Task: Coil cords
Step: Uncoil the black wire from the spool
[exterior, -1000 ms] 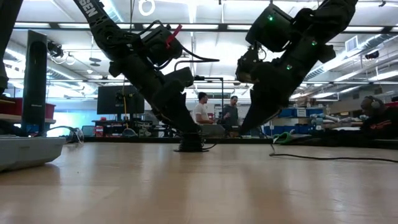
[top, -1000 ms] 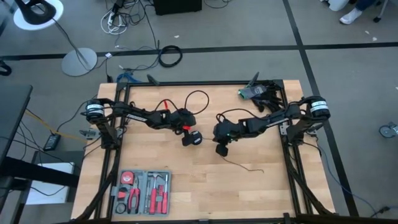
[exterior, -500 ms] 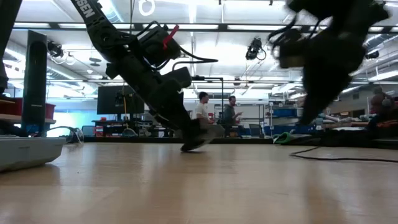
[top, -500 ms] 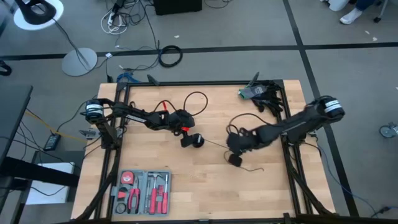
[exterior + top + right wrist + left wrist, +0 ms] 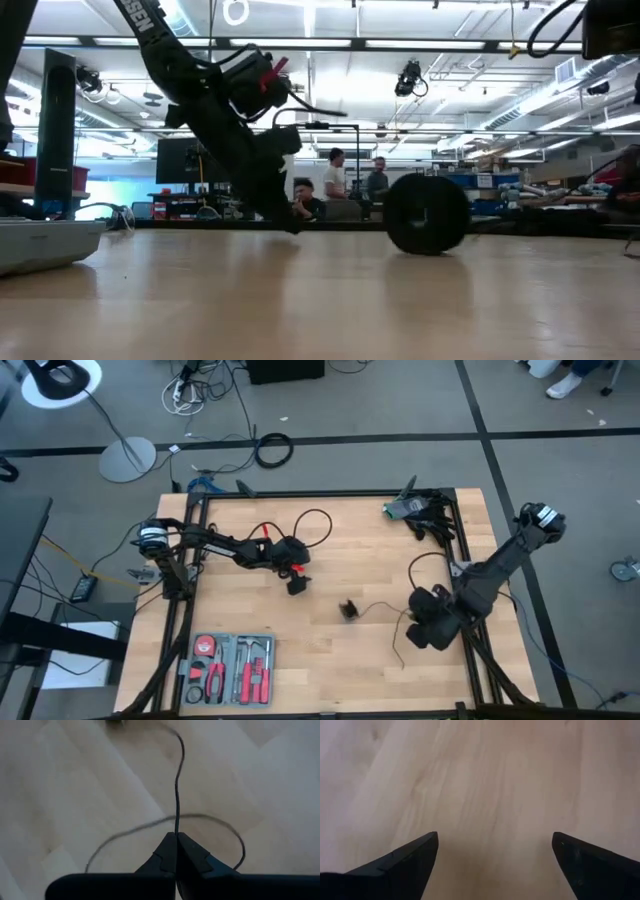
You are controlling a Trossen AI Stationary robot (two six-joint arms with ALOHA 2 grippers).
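Wire [image 5: 176, 795] thin, limp, light; pinched mid-run by clenched right end effector [image 5: 176, 839]. Puck [image 5: 349, 609] trails ahead on counter [image 5: 300, 660], likely drags. Left end effector [image 5: 495, 851] released, empty.

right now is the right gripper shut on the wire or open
Shut on it: in the right wrist view the right gripper has its fingertips pressed together, with the thin black wire pinched between them.

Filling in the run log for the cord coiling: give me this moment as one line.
task: coil cords | left gripper: open, empty, over bare table | right gripper: shut on wire, near right edge | puck: loose, mid-table
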